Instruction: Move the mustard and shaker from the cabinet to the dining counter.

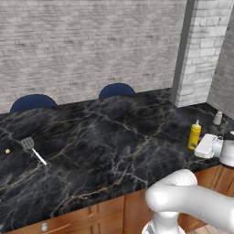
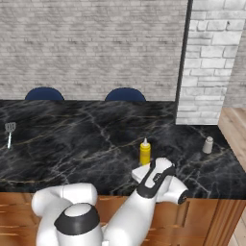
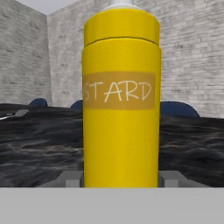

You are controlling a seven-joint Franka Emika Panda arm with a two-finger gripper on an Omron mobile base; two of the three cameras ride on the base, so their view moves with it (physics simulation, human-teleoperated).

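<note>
standing mustard between the fingers on the dark worktop

standing upright on the black marble worktop [image 1: 91, 137], the mustard [image 1: 194, 135] sits near the front edge toward the right end. its white nozzle points up and its orange label faces the hand camera. the gripper [image 3: 120, 178] is level with the bottle's lower body, one of its fingers [image 3: 171, 178] showing on either side of the yellow wall, spread about as wide as the bottle. whether the pads actually press on it or merely flank it cannot be told. in the base views the white hand sits just beside the bottle on its near side.

the shaker [image 2: 207, 144] stands upright on the same worktop, further right and back, near the foot of the white brick pillar [image 2: 202, 62], well apart from the mustard.

a spatula [image 1: 31, 147] lies flat near the left end. two blue chair backs [image 1: 116, 90] rise behind the far edge, against the grey brick wall [image 1: 91, 45].
</note>
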